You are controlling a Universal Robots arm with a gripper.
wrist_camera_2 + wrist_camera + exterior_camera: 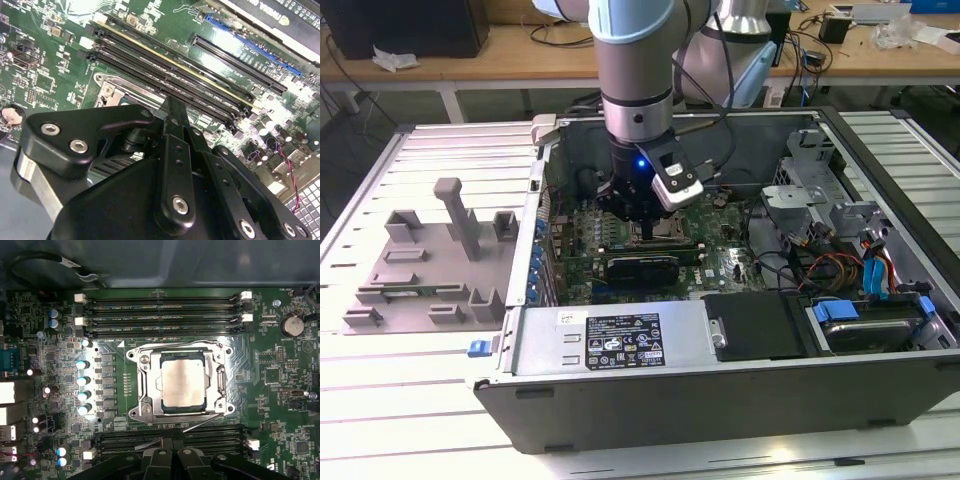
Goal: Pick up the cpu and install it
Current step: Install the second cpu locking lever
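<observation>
The cpu (pixel 183 384), a flat square chip with a silvery metal top, sits in the dark square socket frame (pixel 145 385) just beyond the closed, empty black fingers (pixel 172 452), where a slightly crooked seating could bend socket pins under pressure.

bright overhead light; glare on motherboard (pixel 150 20); mild blur.

Wooden bench (pixel 500 62) behind, cables (pixel 560 35) trailing, slatted metal worktable (pixel 380 380)

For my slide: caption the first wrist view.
The cpu sits in the socket frame between memory slots.
</observation>
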